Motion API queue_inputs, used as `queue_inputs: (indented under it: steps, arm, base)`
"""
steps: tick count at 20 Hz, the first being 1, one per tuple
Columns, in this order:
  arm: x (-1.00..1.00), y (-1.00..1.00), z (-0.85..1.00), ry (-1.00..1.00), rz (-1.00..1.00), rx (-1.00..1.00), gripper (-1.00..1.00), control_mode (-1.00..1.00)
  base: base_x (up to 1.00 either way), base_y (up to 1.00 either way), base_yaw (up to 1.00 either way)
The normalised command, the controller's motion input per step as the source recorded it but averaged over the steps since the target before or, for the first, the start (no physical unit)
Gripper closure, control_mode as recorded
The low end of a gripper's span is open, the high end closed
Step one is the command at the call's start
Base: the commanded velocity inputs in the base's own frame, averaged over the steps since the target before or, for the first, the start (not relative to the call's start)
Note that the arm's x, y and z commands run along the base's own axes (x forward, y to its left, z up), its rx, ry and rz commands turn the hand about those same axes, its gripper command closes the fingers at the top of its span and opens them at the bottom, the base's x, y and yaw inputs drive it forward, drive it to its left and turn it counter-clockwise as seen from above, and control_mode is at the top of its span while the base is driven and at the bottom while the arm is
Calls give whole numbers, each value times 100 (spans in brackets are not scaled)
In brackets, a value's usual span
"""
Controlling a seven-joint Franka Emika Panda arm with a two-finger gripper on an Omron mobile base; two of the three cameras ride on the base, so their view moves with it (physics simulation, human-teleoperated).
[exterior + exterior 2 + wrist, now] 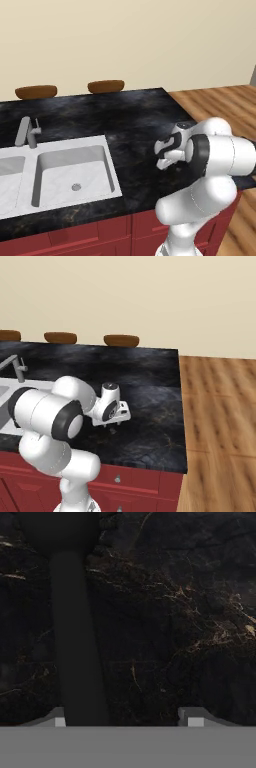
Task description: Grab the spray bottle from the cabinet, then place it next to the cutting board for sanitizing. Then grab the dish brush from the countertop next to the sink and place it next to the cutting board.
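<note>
The dish brush is a dark, straight-handled thing lying flat on the black countertop, with its rounded head at the top of the hand view. My gripper points straight down, close over the counter, to the right of the sink. The handle passes between the two fingertips, close to the left one, and the right one stands well clear. From the right base view, the gripper hovers just above the stone. The spray bottle, the cabinet and the cutting board are out of view.
A grey faucet stands behind the sink's basins. Brown stool seats line the counter's far edge. The counter ends to the right at a wooden floor. Red drawers run below the front edge.
</note>
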Motion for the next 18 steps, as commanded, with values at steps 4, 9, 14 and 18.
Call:
queue_inputs:
  steps: [4, 9, 14, 18]
  arm:
    - [0, 2, -18, 0, 0, -2, 100, -100]
    - [-38, 24, 4, -1, 0, 0, 100, -100]
    - [-53, 16, 15, -7, 0, 0, 100, -100]
    - [-60, 2, 51, -18, -5, 3, 100, -100]
  base:
    - [0, 0, 0]
    - [0, 0, 0]
    - [0, 0, 0]
    - [0, 0, 0]
